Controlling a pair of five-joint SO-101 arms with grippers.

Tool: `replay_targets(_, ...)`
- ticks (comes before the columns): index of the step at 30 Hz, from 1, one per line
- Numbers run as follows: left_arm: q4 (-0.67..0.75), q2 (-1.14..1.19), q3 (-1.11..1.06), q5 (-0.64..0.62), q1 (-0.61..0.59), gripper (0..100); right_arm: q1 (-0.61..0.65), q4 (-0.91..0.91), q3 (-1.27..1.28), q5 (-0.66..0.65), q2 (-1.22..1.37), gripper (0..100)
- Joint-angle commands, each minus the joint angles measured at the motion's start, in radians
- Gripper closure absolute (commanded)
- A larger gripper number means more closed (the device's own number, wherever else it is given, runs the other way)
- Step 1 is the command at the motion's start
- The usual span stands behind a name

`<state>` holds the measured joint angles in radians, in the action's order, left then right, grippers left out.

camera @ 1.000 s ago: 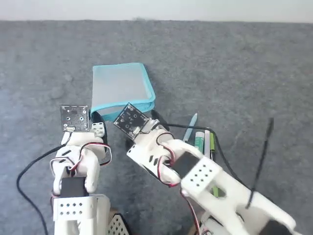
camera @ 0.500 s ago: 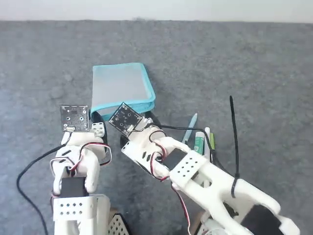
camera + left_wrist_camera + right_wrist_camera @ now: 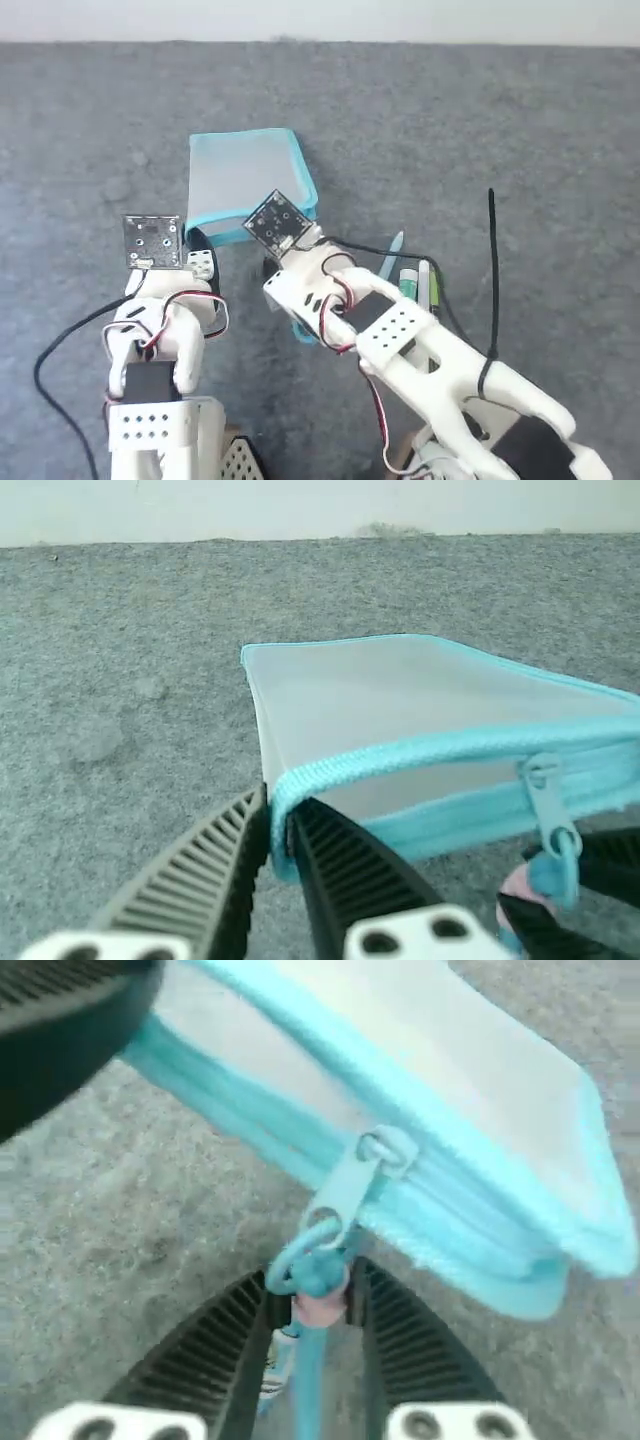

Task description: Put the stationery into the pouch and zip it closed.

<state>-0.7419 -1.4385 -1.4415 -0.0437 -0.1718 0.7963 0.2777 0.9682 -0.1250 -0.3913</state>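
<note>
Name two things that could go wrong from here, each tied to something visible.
The blue pen in the right gripper sits right at the zipper pull; it might snag in the ring instead of entering the pouch. The left gripper pinches only the pouch's corner edge, so a push could tug it free.

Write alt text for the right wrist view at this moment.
The right gripper is closing on a light blue cord with a pink bead, on the hanging zip pull of a turquoise pouch. The pouch lies on grey carpet.
</note>
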Motion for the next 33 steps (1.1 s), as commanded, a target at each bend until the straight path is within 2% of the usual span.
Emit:
replay_targets(1,0.002,-0.015,0.044,-0.012,-0.008,99,-0.022,0.082,-0.058,0.012,-0.025,97.8)
replay_targets(8,0.002,-0.015,0.044,-0.012,-0.008,99,-0.031,0.294,-0.092,0.005,-0.206,99.2)
replay_targets(14,0.0,-0.015,0.044,-0.012,-0.008,99,-0.202,0.467,-0.094,0.003,-0.429,99.2)
replay_targets(17,0.002,-0.015,0.044,-0.012,-0.008,99,-0.263,0.521,-0.092,0.003,-0.499,99.2)
replay_targets(24,-0.003,-0.015,0.044,-0.014,-0.009,99,-0.268,0.555,-0.091,0.002,-0.515,99.2)
replay_targets(29,0.002,-0.015,0.044,-0.015,-0.008,99,-0.171,0.596,-0.095,-0.021,-0.533,99.1)
replay_targets(31,0.002,-0.015,0.044,-0.015,-0.006,99,-0.065,0.636,-0.095,-0.092,-0.564,94.9)
replay_targets(33,0.002,-0.015,0.047,-0.015,-0.005,99,0.039,0.679,-0.095,-0.14,-0.61,86.4)
